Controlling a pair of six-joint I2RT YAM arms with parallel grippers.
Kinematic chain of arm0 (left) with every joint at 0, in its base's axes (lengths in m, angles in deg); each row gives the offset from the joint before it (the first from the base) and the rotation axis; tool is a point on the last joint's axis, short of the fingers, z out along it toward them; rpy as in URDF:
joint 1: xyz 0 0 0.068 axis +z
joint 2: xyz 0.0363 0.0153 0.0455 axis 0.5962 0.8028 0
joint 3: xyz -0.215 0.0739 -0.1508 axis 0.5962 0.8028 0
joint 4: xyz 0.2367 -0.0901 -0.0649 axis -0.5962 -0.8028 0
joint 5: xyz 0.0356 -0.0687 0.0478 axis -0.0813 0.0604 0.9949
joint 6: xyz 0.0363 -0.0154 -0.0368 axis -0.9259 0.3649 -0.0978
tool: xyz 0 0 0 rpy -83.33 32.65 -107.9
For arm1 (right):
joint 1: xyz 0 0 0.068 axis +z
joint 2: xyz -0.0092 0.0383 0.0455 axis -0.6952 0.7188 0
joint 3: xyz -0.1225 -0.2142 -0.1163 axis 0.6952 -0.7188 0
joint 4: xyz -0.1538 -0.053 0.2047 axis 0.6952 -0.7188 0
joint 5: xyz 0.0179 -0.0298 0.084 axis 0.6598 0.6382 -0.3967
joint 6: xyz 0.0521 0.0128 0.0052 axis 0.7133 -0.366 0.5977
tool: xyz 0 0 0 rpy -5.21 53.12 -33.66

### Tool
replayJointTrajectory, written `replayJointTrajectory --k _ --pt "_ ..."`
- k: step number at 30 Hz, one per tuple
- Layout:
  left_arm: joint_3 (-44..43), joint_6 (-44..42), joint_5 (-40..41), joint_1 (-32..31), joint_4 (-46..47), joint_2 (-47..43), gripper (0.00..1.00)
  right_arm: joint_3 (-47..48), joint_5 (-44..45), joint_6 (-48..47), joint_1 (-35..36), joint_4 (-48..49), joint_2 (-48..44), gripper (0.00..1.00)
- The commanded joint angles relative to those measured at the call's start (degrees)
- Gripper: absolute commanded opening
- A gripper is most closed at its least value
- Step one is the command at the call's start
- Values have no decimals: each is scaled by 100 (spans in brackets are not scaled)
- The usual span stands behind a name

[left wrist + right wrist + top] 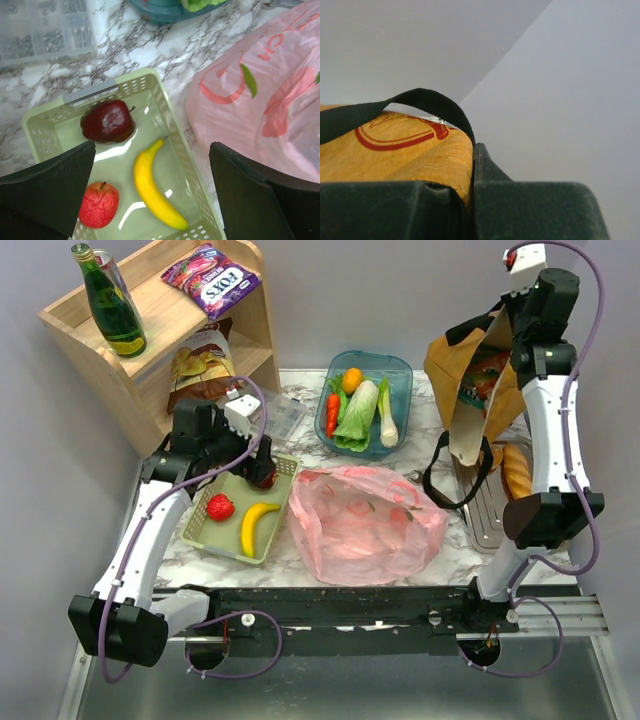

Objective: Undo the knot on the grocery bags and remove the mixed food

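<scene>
Grocery bags: tote [455, 370] at upper right of top view, raised by rim; pink bag [365, 520] flat at centre, no knot visible on it. R pincer [470, 200] clamped together on tote's fabric edge, black strap [420, 102] arching just above. Snack pkts [487, 375] show inside mouth. Step, prob: lift/tip tote to empty it. Do well: hold pinch firm, raise slow, aim mouth at table [295, 385], watch for fabric slipping. L pincer [152, 150] wide apart, empty, over basket [165, 105] w/ banana [150, 190], red fruit [97, 205], lower left.

The left arm [145, 540] and right arm [546, 430] wear white shells, black joints, purple cables [598, 300].
</scene>
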Motion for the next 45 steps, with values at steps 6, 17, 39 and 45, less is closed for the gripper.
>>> replayJointTrajectory --k 6,17,39,45 --pt "-331 -394 -911 -696 646 -429 99 1737 -317 512 214 -1030 -308 1" --pt "-802 -1650 -1592 -1764 17 -336 97 1595 -1428 1644 701 -2460 -1318 1" --pt "-123 -1622 -541 -3055 229 -929 96 -386 -5090 2520 712 -4252 -3485 1" --pt "-974 -2280 -890 -3063 -726 -944 98 -2007 -5153 1945 712 -4264 -4032 1"
